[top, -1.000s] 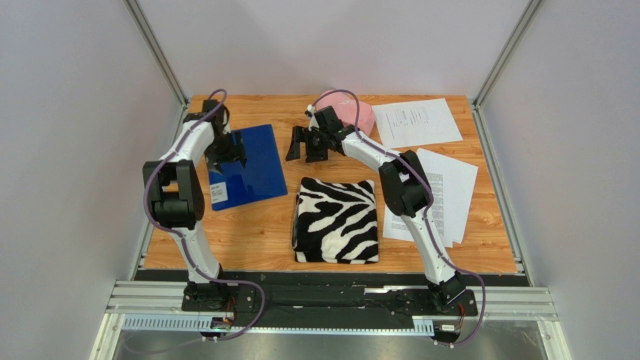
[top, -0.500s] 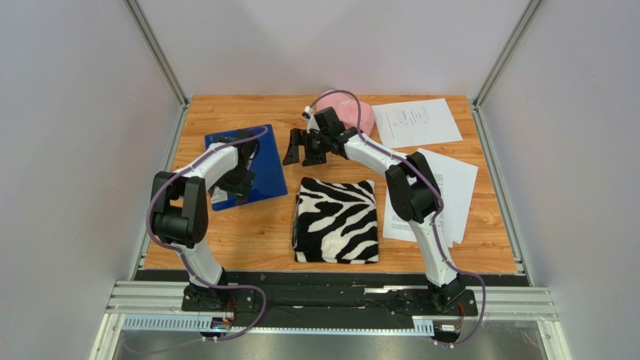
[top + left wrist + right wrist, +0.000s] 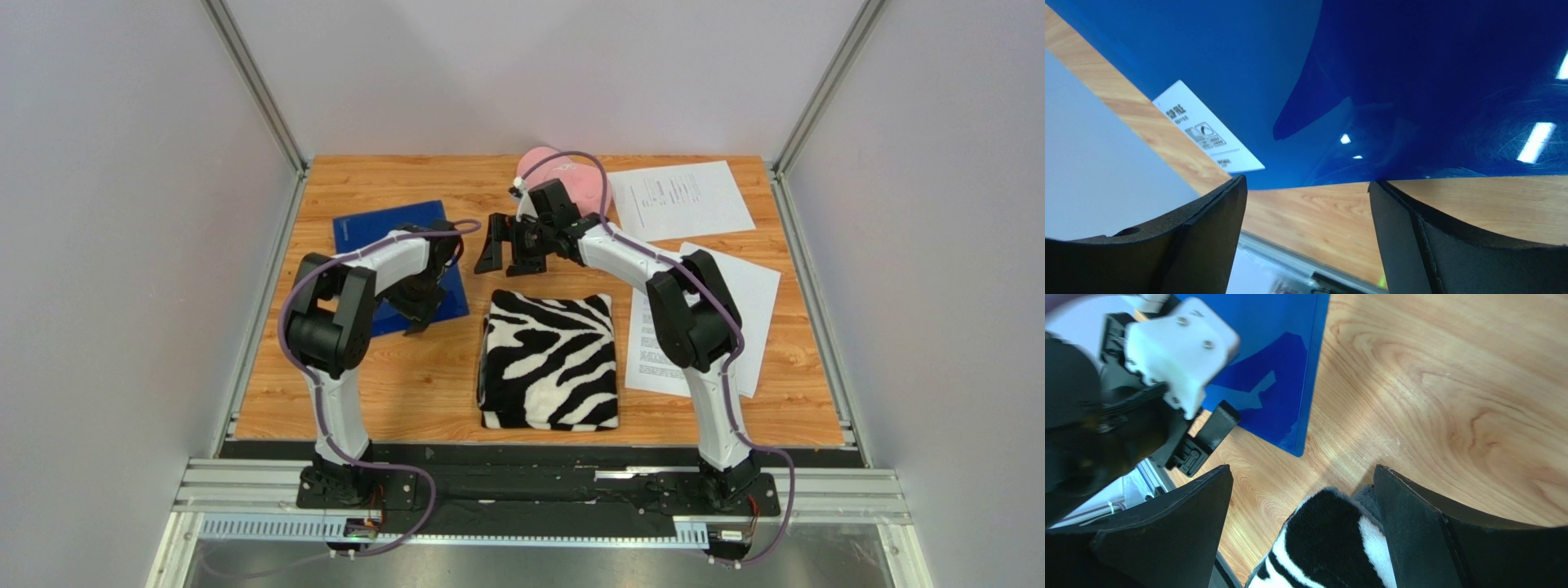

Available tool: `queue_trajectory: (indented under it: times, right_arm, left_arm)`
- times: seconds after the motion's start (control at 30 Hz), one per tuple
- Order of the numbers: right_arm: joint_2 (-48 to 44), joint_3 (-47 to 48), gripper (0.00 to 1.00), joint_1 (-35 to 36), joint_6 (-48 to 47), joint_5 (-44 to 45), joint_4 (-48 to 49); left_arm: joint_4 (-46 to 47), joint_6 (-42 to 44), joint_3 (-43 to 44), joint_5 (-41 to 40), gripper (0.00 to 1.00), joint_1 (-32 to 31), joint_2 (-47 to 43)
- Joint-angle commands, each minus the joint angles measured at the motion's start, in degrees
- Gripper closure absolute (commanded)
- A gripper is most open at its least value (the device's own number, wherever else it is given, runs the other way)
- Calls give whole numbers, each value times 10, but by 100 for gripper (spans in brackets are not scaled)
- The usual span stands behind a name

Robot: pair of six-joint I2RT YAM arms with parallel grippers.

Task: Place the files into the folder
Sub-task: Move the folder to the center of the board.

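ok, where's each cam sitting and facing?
Top external: above, behind the bases, facing down at the table; left arm, right arm show.
Left wrist: on left arm, facing down at blue folder and its white label; open left end effector shows.
Right wrist: on right arm, facing down-left at folder corner, zebra cloth; open right end effector shows.
Shared: all three see the folder.

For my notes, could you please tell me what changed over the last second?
The left pincer swung nearer, over the near edge of the folder; the right pincer edged slightly right. Both open, nothing held. The folder, files and zebra cloth stayed put.
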Motion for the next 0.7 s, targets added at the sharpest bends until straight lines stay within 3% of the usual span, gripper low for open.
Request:
queue_trajectory:
  times: [0.0, 0.13, 0.23, 0.27, 0.33, 0.4, 0.43, 0.53, 0.63, 0.67]
  right_arm:
    - [-49, -12, 11, -19, 7, 3, 40]
    - [-41, -6, 11, -20, 6, 8, 39]
    - [-29, 4, 11, -20, 14, 8, 40]
    - [-25, 7, 12, -20, 20, 8, 40]
    - [-8, 18, 12, -16, 29, 6, 42]
    - [3, 37, 14, -12, 51, 8, 41]
    - [11, 41, 14, -6, 63, 26, 41]
    - [25, 56, 14, 12, 109, 56, 47]
    - [37, 63, 14, 35, 163, 83, 78]
    - [46, 66, 14, 42, 171, 90, 83]
  left_arm:
    - [-3, 4, 63, -34, 19, -7, 38]
    - [-5, 7, 114, -32, 27, -7, 57]
    - [-8, 6, 159, -15, 46, -9, 66]
    - [-8, 4, 167, -9, 63, -11, 64]
    - [-14, -2, 183, -3, 74, -15, 57]
    - [-24, -25, 192, 31, 71, -16, 36]
    - [-28, -35, 191, 41, 61, -16, 25]
    - [-43, -86, 178, 47, 43, -8, -20]
    - [-45, -137, 154, 57, 46, 36, -60]
    - [-45, -150, 147, 89, 47, 77, -75]
